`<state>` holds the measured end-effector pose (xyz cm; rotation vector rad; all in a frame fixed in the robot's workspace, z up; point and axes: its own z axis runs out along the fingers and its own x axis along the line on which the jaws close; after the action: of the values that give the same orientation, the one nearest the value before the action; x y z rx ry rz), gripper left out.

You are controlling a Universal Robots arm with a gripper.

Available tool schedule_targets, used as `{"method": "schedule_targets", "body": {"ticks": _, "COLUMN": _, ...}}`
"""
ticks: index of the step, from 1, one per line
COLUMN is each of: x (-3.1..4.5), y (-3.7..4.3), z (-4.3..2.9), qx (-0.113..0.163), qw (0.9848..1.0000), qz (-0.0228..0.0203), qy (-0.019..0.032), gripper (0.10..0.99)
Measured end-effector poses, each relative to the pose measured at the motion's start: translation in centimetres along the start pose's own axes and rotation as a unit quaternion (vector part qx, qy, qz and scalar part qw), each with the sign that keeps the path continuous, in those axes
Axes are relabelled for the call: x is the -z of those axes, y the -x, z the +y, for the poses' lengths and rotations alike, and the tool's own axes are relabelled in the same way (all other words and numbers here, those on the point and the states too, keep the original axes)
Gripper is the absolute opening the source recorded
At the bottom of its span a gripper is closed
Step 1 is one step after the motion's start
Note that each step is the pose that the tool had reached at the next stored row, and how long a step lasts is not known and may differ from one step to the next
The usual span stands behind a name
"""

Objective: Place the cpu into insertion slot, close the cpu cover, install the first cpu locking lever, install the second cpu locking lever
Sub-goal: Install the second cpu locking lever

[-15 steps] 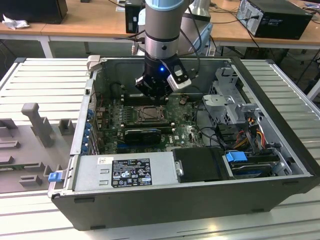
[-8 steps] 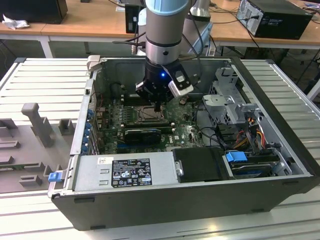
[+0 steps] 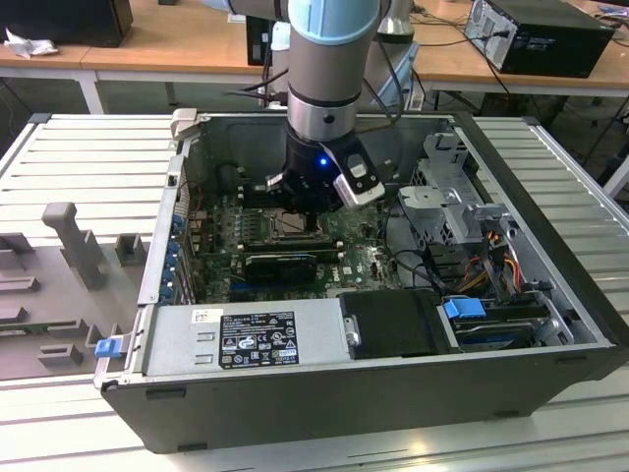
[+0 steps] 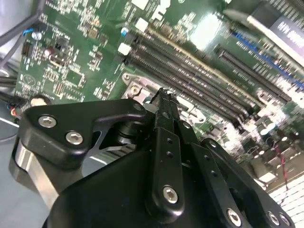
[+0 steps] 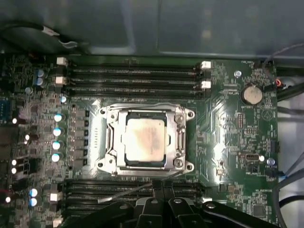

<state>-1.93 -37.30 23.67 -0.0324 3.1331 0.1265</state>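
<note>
first wrist view: cpu (image 5: 145,138) sits in its socket under the closed cpu cover (image 5: 110,142), at 12 o'clock from the clenched, empty gripper (image 5: 163,183).

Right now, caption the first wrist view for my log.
CPU seated in the socket under the closed cpu cover, gripper just beside it on the motherboard.

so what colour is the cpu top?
Pale silver-beige cpu, clearest in the first wrist view.
</note>
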Motion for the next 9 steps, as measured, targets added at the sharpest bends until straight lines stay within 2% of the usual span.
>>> {"method": "schedule_targets", "body": {"ticks": 4, "x": 0.00, "y": -0.56, "z": -0.09, "qx": 0.004, "qw": 1.0000, "qz": 0.0003, "qy": 0.0046, "gripper": 0.106}}
{"method": "schedule_targets", "body": {"ticks": 6, "x": 0.00, "y": -1.16, "z": -0.08, "qx": 0.005, "qw": 0.9999, "qz": 0.0001, "qy": 0.0109, "gripper": 0.106}}
{"method": "schedule_targets", "body": {"ticks": 9, "x": 0.01, "y": -1.79, "z": -0.17, "qx": 0.004, "qw": 0.9999, "qz": -0.0001, "qy": 0.0159, "gripper": 0.106}}
